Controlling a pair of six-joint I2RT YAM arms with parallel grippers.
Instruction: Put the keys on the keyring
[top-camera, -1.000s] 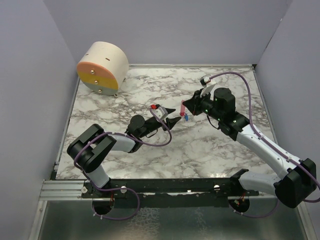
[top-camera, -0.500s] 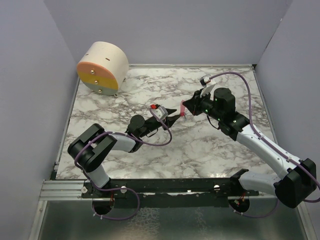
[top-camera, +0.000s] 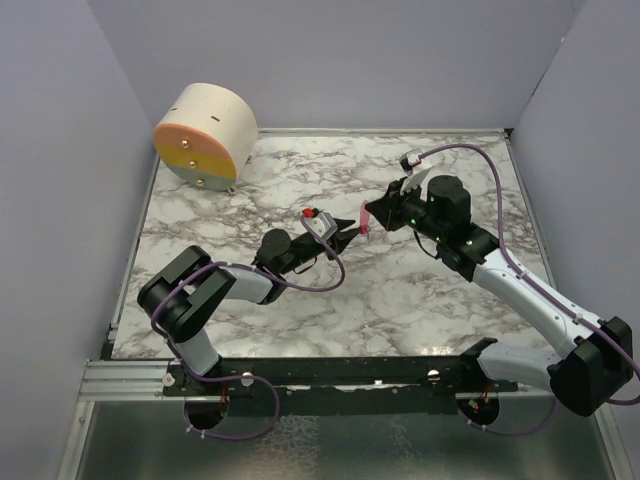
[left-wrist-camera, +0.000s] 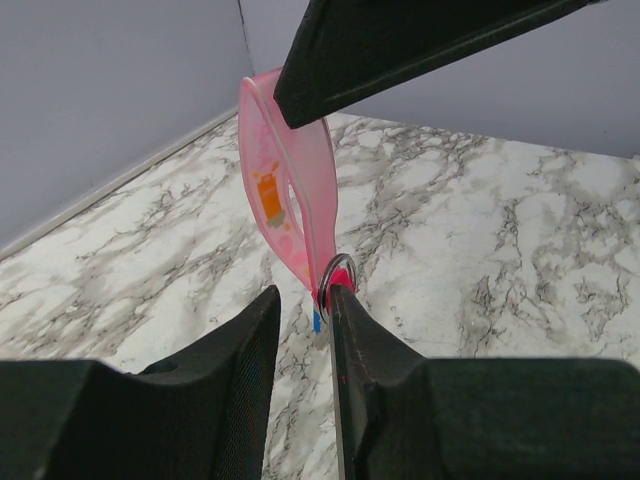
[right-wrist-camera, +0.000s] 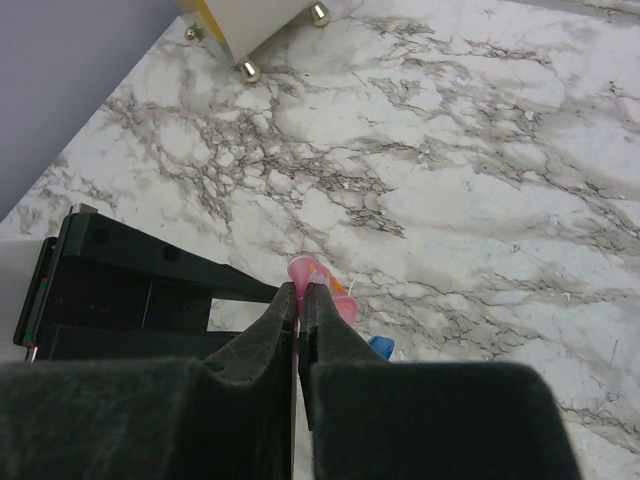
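My right gripper (top-camera: 373, 213) is shut on the pink keyring strap and holds it above the marble table (top-camera: 260, 180). In the left wrist view the strap (left-wrist-camera: 295, 190) hangs tip down from the right gripper's black fingers (left-wrist-camera: 400, 40). The keyring's metal ring (left-wrist-camera: 340, 272) sits at the strap's tip, against the inner tip of my left gripper's right finger. A sliver of its blue tag (left-wrist-camera: 316, 321) shows below. My left gripper (left-wrist-camera: 305, 295) is closing, its tips just under the strap (top-camera: 349, 231). In the right wrist view the gripper (right-wrist-camera: 299, 288) pinches the strap (right-wrist-camera: 325, 275), with the blue tag (right-wrist-camera: 380, 346) beside it.
A beige drum with an orange and yellow face (top-camera: 205, 135) stands on small metal feet (right-wrist-camera: 248, 70) at the back left corner. Grey walls close the table on three sides.
My left gripper is closing at the strap's tip. The blue tag, seen hanging below the strap a second ago, is now hidden in the top view. The right arm has barely moved.
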